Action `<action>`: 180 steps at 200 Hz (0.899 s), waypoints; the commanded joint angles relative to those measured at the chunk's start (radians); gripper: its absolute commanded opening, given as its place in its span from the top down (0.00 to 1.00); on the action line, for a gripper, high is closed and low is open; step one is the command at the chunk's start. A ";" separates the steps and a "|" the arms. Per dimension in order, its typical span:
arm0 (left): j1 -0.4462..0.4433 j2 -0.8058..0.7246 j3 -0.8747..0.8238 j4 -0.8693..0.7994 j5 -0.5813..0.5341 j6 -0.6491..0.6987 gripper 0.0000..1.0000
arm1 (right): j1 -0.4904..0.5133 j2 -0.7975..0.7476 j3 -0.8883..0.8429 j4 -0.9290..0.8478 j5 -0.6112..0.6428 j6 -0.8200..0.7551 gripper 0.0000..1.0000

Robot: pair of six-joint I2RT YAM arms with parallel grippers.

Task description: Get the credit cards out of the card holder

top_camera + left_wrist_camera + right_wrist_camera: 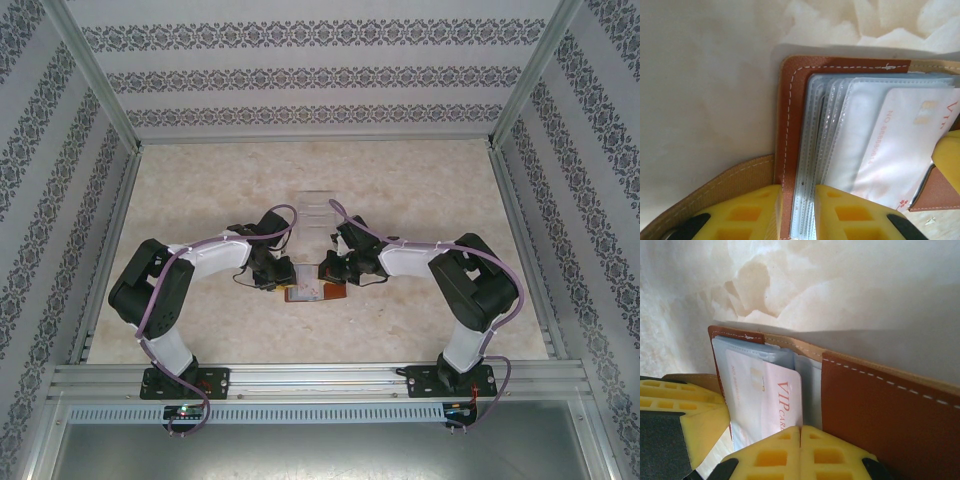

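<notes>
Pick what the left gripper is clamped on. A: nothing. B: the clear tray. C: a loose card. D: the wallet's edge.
D: in the left wrist view, the left gripper has the wallet cover's edge and its clear sleeves between its fingers.

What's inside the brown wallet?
Inside the card holder are clear plastic sleeves, and a white card with red VIP lettering sits partly in one. Whether more cards sit in the other sleeves is hidden, because the sleeves are stacked over each other.
</notes>
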 commanded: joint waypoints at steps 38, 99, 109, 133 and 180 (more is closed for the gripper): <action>-0.010 0.061 -0.023 0.002 -0.030 0.008 0.77 | -0.009 0.009 -0.026 0.013 -0.026 0.018 0.75; -0.010 0.068 -0.023 0.006 -0.025 0.006 0.77 | -0.006 0.053 -0.039 0.088 -0.094 0.048 0.78; -0.010 0.069 -0.023 0.006 -0.025 0.007 0.77 | -0.006 0.052 -0.042 0.099 -0.098 0.051 0.78; -0.010 0.068 -0.021 0.006 -0.024 0.006 0.77 | -0.007 0.046 -0.045 0.110 -0.099 0.056 0.81; -0.011 0.064 -0.021 0.005 -0.028 0.006 0.77 | -0.016 -0.015 -0.050 0.028 -0.021 0.023 0.91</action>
